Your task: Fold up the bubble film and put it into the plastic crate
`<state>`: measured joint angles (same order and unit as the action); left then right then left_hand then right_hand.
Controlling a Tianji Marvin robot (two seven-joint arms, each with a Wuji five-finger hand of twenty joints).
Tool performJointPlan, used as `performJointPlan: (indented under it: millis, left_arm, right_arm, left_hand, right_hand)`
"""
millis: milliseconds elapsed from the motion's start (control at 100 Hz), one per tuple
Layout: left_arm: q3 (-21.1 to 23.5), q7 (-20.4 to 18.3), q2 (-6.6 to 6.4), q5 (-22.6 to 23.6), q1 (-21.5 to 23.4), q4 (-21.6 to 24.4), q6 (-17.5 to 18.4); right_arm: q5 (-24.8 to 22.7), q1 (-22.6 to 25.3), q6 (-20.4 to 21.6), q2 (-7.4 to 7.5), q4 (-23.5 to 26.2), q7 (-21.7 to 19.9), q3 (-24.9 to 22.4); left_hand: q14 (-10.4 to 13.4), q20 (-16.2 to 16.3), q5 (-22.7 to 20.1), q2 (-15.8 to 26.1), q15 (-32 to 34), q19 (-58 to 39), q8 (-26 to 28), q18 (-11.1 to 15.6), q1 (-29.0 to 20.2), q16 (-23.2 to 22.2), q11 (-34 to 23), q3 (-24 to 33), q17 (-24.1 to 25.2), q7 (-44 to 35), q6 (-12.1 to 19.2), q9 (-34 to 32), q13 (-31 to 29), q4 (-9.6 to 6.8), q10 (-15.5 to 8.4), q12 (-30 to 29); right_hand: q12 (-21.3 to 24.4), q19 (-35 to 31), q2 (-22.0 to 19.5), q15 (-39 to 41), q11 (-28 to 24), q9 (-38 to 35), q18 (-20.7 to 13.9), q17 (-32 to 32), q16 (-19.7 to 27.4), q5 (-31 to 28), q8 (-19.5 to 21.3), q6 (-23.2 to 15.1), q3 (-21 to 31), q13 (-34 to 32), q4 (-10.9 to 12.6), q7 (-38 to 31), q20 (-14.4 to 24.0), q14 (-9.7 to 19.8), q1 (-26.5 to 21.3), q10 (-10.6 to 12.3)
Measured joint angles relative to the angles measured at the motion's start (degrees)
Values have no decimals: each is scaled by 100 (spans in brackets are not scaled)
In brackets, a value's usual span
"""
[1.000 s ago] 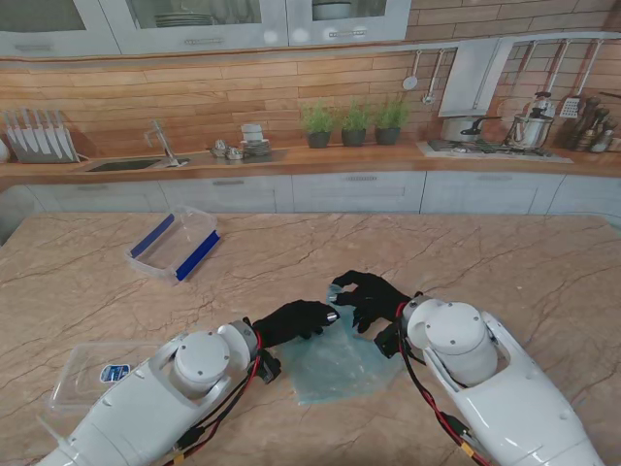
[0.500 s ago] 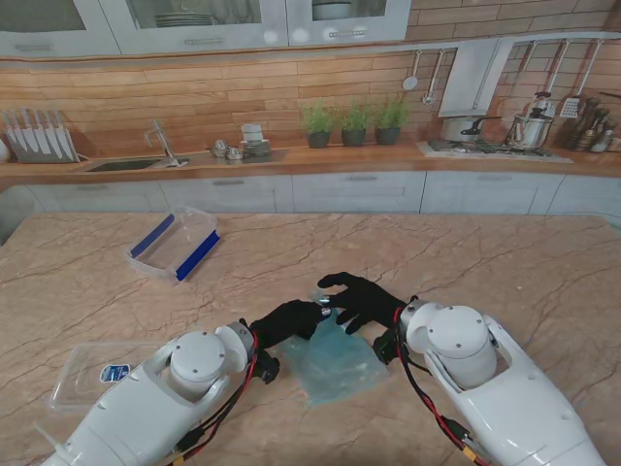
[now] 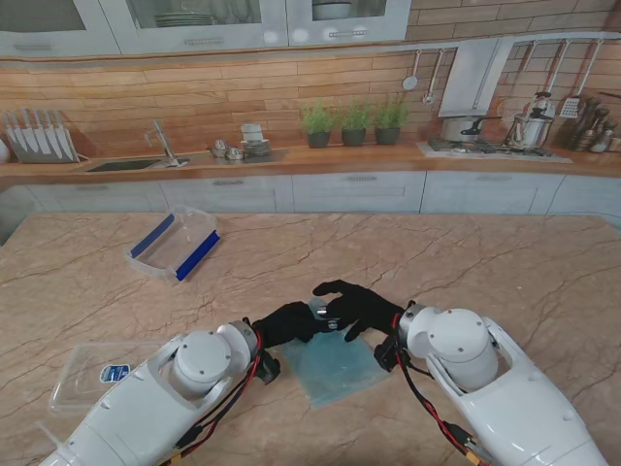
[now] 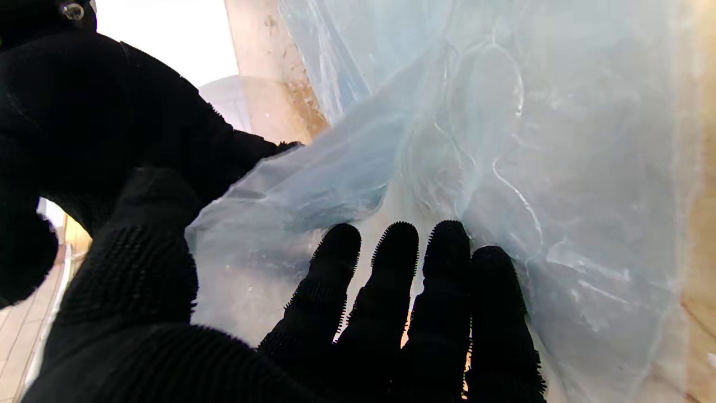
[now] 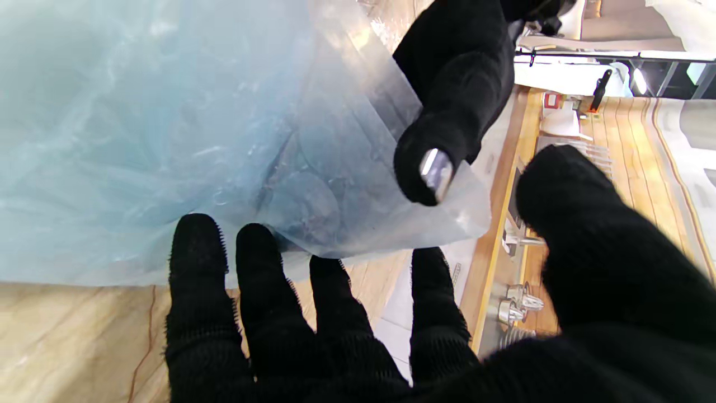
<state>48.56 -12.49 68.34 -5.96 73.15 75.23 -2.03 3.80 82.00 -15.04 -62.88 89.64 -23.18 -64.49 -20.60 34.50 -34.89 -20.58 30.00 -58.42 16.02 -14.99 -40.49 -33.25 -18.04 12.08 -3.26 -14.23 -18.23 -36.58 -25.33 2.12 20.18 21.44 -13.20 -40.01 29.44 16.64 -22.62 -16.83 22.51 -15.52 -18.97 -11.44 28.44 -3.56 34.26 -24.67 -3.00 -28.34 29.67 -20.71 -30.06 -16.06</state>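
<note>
The pale blue bubble film (image 3: 335, 367) lies on the marble table between my two black-gloved hands, its far edge lifted and doubled over. My left hand (image 3: 291, 320) is at that lifted edge. The right wrist view shows a left hand fingertip (image 5: 435, 168) pinching the film (image 5: 140, 112) at its corner. My right hand (image 3: 357, 306) hovers over the same edge with fingers spread and the thumb apart, its fingertips (image 5: 193, 235) just touching the film. In the left wrist view the film (image 4: 503, 140) drapes across my left fingers (image 4: 397, 252). The clear plastic crate (image 3: 198, 254) with blue rims stands far left.
A flat clear plastic tray (image 3: 92, 374) with a blue label lies near my left arm. The kitchen counter (image 3: 310, 160) with sink, plants and pots runs along the far side, off the table.
My right hand has moved left and a little nearer to me, toward the left hand. The film now lies flatter and less bunched up. The left hand has barely shifted.
</note>
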Motion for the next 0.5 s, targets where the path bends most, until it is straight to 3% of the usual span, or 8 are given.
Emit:
performJointPlan:
  millis: [120,230,500]
  left_arm:
    - [-2,36,6,-207,-2,8,-115]
    - [-32,99,11,-82,-13,17,-176]
    - [-34,290,66,-63,20,152,-554]
  right_arm:
    - [-31,43,25,26,47,-35,-4]
    - [20,115,50,25,81,-11,-44]
    - [46,381,198,2,246,134,-294]
  left_hand:
    - [-75,-16,-15,-59,206,-404,129,-48,22,4,-164,659,-129,-365,6,-227,-202,0,0,47]
    - [-76,-18,-25,-59,464,-715,196,-48,-6,4,-300,1101,-361,-736,68,-428,-447,0,-2,53]
    - [-76,-18,48,-42,751,-988,253,-59,-670,4,-534,2967,-512,-1251,158,-530,-590,0,-10,102]
  right_hand:
    - [49,31,0,-1,3,44,0,-1,1,6,-55,-2,-46,7,0,0,70,0,0,2]
    - [50,62,0,-1,4,97,1,-11,1,7,-57,-2,-46,19,0,0,134,0,0,3]
    - [61,98,0,-1,4,98,1,-29,1,7,-109,-2,-47,19,0,-2,268,4,0,3]
